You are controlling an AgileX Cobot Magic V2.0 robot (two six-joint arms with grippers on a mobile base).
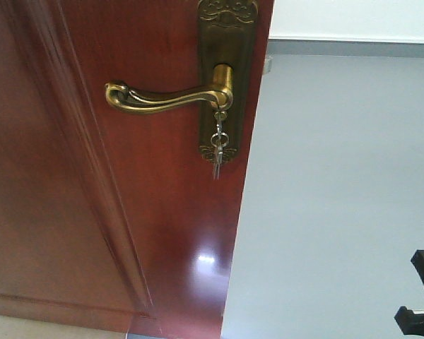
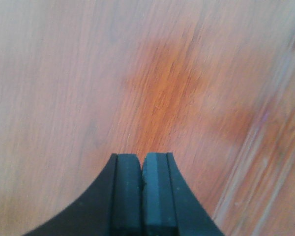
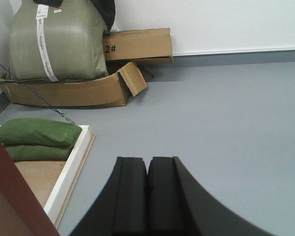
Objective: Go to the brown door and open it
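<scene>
Torn cardboard box (image 3: 137, 45) reads "2#" (bale label (image 3: 45, 42) illegible).

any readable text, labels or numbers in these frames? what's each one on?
"2#" — printed in black on the side of the flat cardboard box by the wall, right wrist view.
White label strip running down the green woven sack: red and dark print, too small to read.
Brown door, brass handle and keys: no text visible.
Left wrist view: none.

The lever handle (image 1: 166, 97) reaches left from its backplate (image 1: 227, 78) near the door (image 1: 92, 212) edge; keys (image 1: 218, 145) hang just below, apparently from a lock.
</scene>
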